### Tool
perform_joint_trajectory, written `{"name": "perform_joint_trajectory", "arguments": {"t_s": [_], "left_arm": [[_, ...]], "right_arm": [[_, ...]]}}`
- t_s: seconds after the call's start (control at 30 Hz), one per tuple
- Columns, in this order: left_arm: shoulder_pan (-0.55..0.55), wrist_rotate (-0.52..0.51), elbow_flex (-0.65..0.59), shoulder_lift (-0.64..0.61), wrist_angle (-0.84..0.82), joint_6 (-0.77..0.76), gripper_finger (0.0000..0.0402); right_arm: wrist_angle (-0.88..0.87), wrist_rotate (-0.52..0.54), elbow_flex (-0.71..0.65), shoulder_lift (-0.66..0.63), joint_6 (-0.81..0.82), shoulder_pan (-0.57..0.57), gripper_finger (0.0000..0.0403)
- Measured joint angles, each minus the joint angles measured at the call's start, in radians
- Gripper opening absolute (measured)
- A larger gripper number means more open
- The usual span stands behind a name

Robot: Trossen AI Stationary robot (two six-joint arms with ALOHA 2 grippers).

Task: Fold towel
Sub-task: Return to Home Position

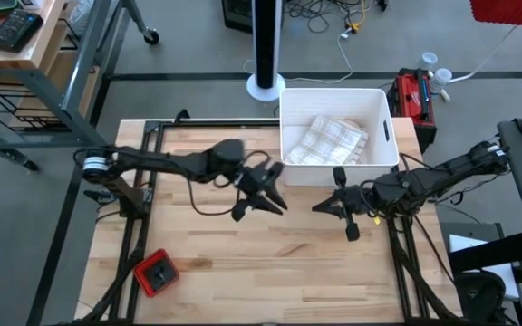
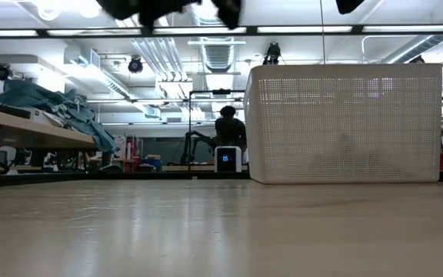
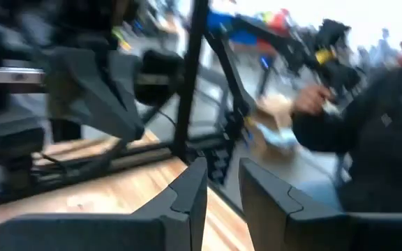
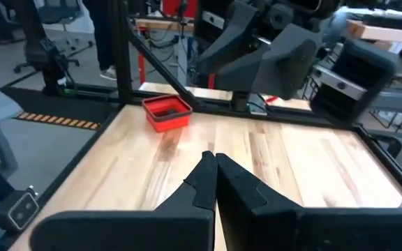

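A folded checked beige-and-white towel (image 1: 326,140) lies inside the white perforated basket (image 1: 383,109), which stands at the table's far edge, right of the middle. In the low view the same basket (image 2: 344,123) rises from the tabletop. My left gripper (image 1: 265,201) hovers above the middle of the table, just left of the basket's near corner; its fingers (image 3: 187,192) stand slightly apart with nothing between them. My right gripper (image 1: 320,206) hovers in front of the basket, pointing toward the left gripper, with its fingers (image 4: 211,167) shut on nothing. Neither touches the towel.
A small red square object (image 1: 157,272) sits near the table's front left, also in the right wrist view (image 4: 166,111). Black frame rails (image 1: 134,226) run along the table's left, right and far sides. Bare wood (image 1: 270,263) spreads in front of both grippers.
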Motion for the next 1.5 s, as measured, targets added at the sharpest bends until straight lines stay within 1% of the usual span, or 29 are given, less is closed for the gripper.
{"name": "perform_joint_trajectory", "arguments": {"t_s": [0.07,0.13,0.2,0.27,0.3,0.37,0.47,0.53,0.6,0.7,0.8,0.87,0.97,1.1,1.2,1.27,1.33,1.43,1.5], "left_arm": [[-0.008,-0.059,-0.128,-0.061,0.149,-0.075,0.0075],[-0.021,-0.114,-0.241,-0.147,0.25,-0.125,0.0075],[-0.043,-0.197,-0.339,-0.258,0.299,-0.14,0.0075],[-0.07,-0.295,-0.425,-0.367,0.301,-0.125,0.0075],[-0.081,-0.326,-0.464,-0.413,0.278,-0.109,0.0075],[-0.097,-0.342,-0.543,-0.524,0.205,-0.065,0.0075],[-0.104,-0.342,-0.652,-0.73,0.14,-0.014,0.0075],[-0.102,-0.383,-0.731,-0.872,0.073,-0.009,0.0075],[-0.1,-0.427,-0.801,-1.001,0.027,-0.009,0.0075],[-0.103,-0.461,-0.876,-1.183,-0.017,-0.019,0.0075],[-0.102,-0.511,-0.923,-1.312,-0.138,0.026,0.0075],[-0.102,-0.519,-0.951,-1.365,-0.214,0.052,0.0074],[-0.103,-0.512,-0.981,-1.425,-0.262,0.113,0.0071],[-0.103,-0.506,-1.026,-1.466,-0.304,0.191,0.0044],[-0.102,-0.508,-1.052,-1.481,-0.308,0.202,0.0015],[-0.102,-0.509,-1.072,-1.488,-0.301,0.202,0.0004],[-0.102,-0.537,-1.094,-1.495,-0.303,0.192,0.0006],[-0.102,-0.614,-1.115,-1.499,-0.298,0.185,0.0011],[-0.101,-0.613,-1.132,-1.502,-0.292,0.196,0.0008]], "right_arm": [[-0.001,0.007,-0.008,-0.001,0.006,0.0,0.0],[-0.003,0.007,-0.013,-0.006,0.024,0.0,0.0],[0.001,0.007,-0.013,-0.007,0.034,0.0,0.0],[0.0,0.007,-0.014,-0.004,0.045,0.0,0.0],[-0.002,0.007,-0.014,-0.004,0.045,0.0,0.0],[0.0,0.007,-0.015,-0.003,0.044,0.0,0.0],[0.001,0.007,-0.016,-0.003,0.019,0.0,0.0],[-0.002,0.016,-0.017,-0.014,0.001,0.005,0.0],[-0.003,0.025,-0.017,-0.041,-0.021,0.015,0.0],[-0.001,0.045,-0.017,-0.103,-0.054,0.037,0.0],[-0.008,0.048,-0.022,-0.172,-0.087,0.047,0.0],[-0.04,0.051,-0.035,-0.224,-0.095,0.054,0.0],[-0.055,0.054,-0.075,-0.297,-0.085,0.055,0.0],[-0.043,0.105,-0.159,-0.381,-0.073,0.055,0.0],[0.059,0.111,-0.248,-0.408,-0.074,0.054,0.0],[0.131,0.112,-0.307,-0.419,-0.094,0.054,0.0],[0.176,0.141,-0.361,-0.429,-0.115,0.054,0.0],[0.274,0.181,-0.439,-0.443,-0.14,0.054,0.0],[0.324,0.178,-0.486,-0.454,-0.151,0.054,0.0]]}}
